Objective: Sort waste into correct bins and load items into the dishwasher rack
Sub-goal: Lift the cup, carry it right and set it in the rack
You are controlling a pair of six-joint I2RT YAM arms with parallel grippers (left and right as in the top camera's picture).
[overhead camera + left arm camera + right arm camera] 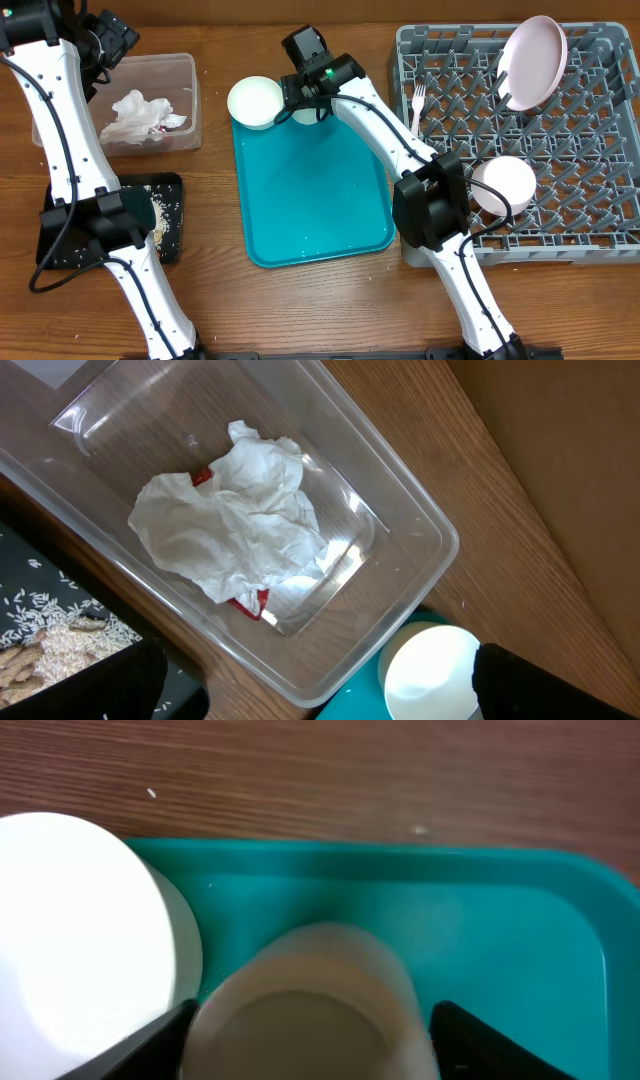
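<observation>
The white cup (310, 1010) stands on the teal serving tray (310, 200), between the open fingers of my right gripper (312, 1045), with a slim gap on the right side. In the overhead view that gripper (302, 100) is at the tray's far edge. A white bowl (255, 101) sits beside the cup and also shows in the right wrist view (80, 930). My left gripper (320, 695) is open and empty above the clear tub (400, 510), which holds crumpled napkins (230, 520) over a red wrapper (250, 603).
The grey rack (590, 200) at right holds the pink plate (533, 60), a white fork (418, 104) and a second white bowl (503, 183). The black tray (165, 190) with rice lies front left. My right arm crosses the tray's right edge.
</observation>
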